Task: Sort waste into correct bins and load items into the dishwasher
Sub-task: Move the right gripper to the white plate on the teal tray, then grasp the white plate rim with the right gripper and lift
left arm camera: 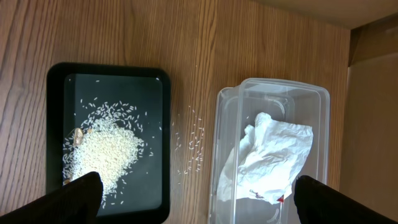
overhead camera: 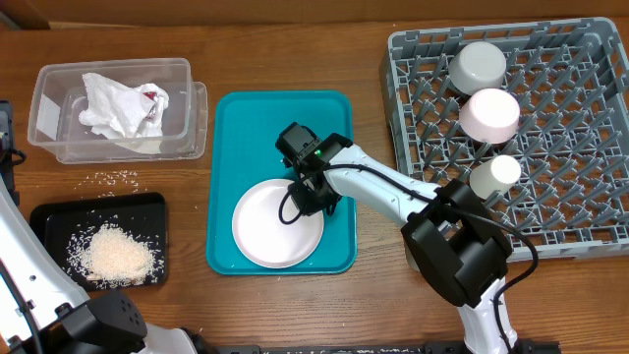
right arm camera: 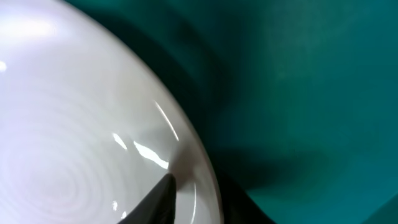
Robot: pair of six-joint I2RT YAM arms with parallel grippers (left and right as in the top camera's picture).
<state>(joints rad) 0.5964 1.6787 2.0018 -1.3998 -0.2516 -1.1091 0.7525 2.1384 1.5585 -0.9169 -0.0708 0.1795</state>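
Observation:
A large white plate (overhead camera: 273, 228) lies on the teal serving tray (overhead camera: 246, 118). My right gripper (overhead camera: 313, 193) is at the plate's upper right rim. In the right wrist view the plate (right arm camera: 74, 124) fills the left, and the right gripper (right arm camera: 199, 194) has one dark finger (right arm camera: 163, 196) on the plate's inner face and the other under the rim, closing on it. The left gripper (left arm camera: 199, 199) hangs open above the table between the black tray (left arm camera: 56, 93) with rice scraps (left arm camera: 106, 149) and the clear tub (left arm camera: 311, 99) holding the crumpled napkin (left arm camera: 273, 152).
The grey dish rack (overhead camera: 590, 197) at the right holds a grey bowl (overhead camera: 478, 64), a white bowl (overhead camera: 489, 113) and a small white cup (overhead camera: 494, 175). Loose rice grains (overhead camera: 116, 178) lie on the wood between the clear tub (overhead camera: 59, 98) and the black tray (overhead camera: 49, 221).

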